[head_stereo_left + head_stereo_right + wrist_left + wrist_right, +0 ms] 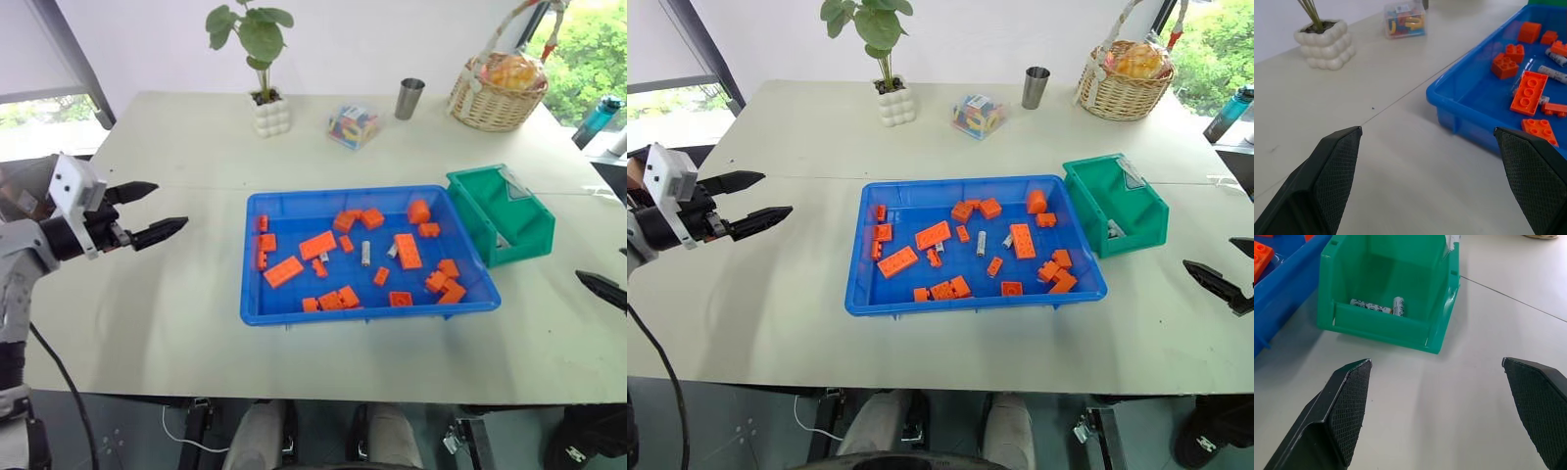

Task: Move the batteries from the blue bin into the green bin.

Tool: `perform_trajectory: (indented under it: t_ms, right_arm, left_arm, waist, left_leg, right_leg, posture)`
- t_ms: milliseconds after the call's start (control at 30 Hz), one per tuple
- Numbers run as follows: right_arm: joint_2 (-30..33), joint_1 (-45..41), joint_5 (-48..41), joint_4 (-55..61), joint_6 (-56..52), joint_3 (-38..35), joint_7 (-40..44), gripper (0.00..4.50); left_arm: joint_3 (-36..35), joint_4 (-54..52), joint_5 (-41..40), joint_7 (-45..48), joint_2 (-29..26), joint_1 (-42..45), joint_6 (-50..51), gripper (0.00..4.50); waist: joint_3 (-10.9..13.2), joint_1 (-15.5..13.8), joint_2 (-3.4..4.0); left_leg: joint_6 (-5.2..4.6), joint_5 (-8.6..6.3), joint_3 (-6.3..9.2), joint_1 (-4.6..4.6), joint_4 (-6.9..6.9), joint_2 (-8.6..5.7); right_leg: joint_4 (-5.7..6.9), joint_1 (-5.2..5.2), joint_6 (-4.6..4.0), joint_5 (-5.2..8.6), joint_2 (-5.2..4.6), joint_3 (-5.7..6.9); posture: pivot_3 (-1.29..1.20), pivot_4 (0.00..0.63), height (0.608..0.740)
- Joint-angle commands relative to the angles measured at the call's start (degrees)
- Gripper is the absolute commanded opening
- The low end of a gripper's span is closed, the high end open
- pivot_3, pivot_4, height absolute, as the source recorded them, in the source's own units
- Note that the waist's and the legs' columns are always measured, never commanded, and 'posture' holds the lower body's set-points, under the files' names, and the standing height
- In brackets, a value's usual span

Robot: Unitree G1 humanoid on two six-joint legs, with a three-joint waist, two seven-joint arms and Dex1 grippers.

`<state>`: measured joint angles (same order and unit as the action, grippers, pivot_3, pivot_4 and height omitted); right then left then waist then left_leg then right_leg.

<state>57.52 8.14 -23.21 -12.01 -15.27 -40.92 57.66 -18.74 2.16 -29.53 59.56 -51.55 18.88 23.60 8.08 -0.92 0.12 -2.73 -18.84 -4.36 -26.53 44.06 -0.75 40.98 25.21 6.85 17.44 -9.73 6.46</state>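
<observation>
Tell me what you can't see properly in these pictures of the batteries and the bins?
- Batteries left in the blue bin: in the left eye view the grey pieces among the orange bricks are too small to count.
- Inside the green bin: the right wrist view shows batteries behind its front lip, which may hide more.
- Right gripper: cut off by the right eye view's edge.

Blue bin (294, 315): glossy smooth plastic | green bin (1442, 298): smooth plastic, slight sheen | batteries (1376, 307): grey-silver metal, printed wrap | orange bricks (1529, 92): studded plastic | desk (176, 323): matt, smooth | end effector pads (1352, 401): black, cross-hatched | basket (495, 103): woven wicker | cup (409, 98): brushed metal
</observation>
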Motion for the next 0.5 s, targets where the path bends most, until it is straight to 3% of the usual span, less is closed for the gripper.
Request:
perform_trajectory:
  t_ms: [33,500]
  right_arm:
    - [-0.2,0.3,-0.1,1.1,1.0,-1.7,-0.6,4.40]
    - [0.8,-0.5,-0.8,4.0,-3.1,-1.3,-1.8,4.40]
  left_arm:
    - [-0.5,-1.0,-0.9,-0.4,0.1,2.1,0.0,4.50]
    - [0.4,-2.5,-1.2,0.1,1.6,1.8,1.7,4.50]
  waist:
    - [0.0,0.2,0.01]
    - [0.1,0.2,0.04]
  left_leg:
    - [0.00,0.00,0.00,0.00,-0.01,0.00]
    - [0.01,0.00,-0.01,0.01,0.00,0.01]
  right_leg:
    - [0.00,0.00,0.00,0.00,0.00,0.00]
    - [-0.01,-0.03,0.01,0.00,0.03,0.01]
  posture:
    - [0.00,0.150,0.665]
    - [0.00,0.150,0.665]
